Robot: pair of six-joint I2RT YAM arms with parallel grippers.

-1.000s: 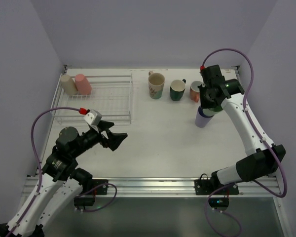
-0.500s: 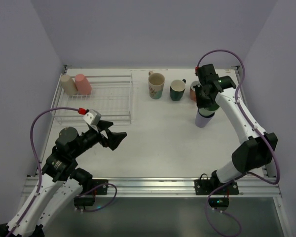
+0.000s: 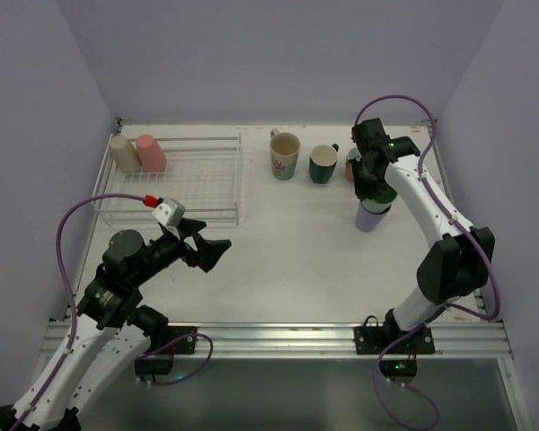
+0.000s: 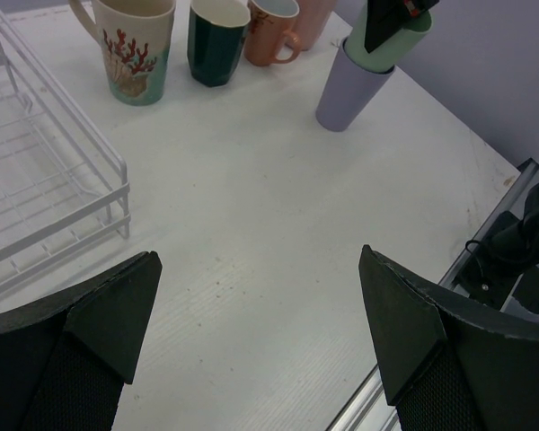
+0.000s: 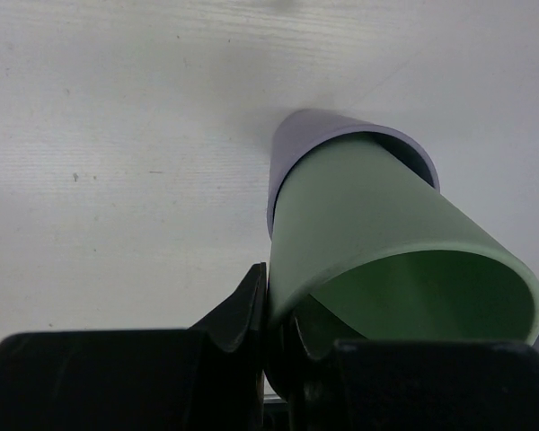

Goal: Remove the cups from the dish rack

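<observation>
The white wire dish rack (image 3: 198, 175) at the back left holds a beige cup (image 3: 122, 153) and a pink cup (image 3: 151, 153). A floral cream mug (image 3: 285, 155), a dark green mug (image 3: 322, 164) and a salmon mug (image 3: 352, 168) stand on the table. My right gripper (image 3: 375, 186) is shut on the rim of a mint green tumbler (image 5: 377, 233), which sits tilted inside a lilac tumbler (image 3: 369, 218). The pinch (image 5: 277, 310) shows in the right wrist view. My left gripper (image 3: 212, 252) is open and empty, high over the table in front of the rack.
The left wrist view shows the rack's corner (image 4: 117, 193), the mugs in a row, another pinkish cup (image 4: 314, 16) behind the salmon mug (image 4: 268, 38), and the table's front rail (image 4: 449, 296). Walls close the table on three sides.
My right arm has swung a little left and back above the lilac tumbler, still holding the mint green tumbler. The left arm has not moved.
</observation>
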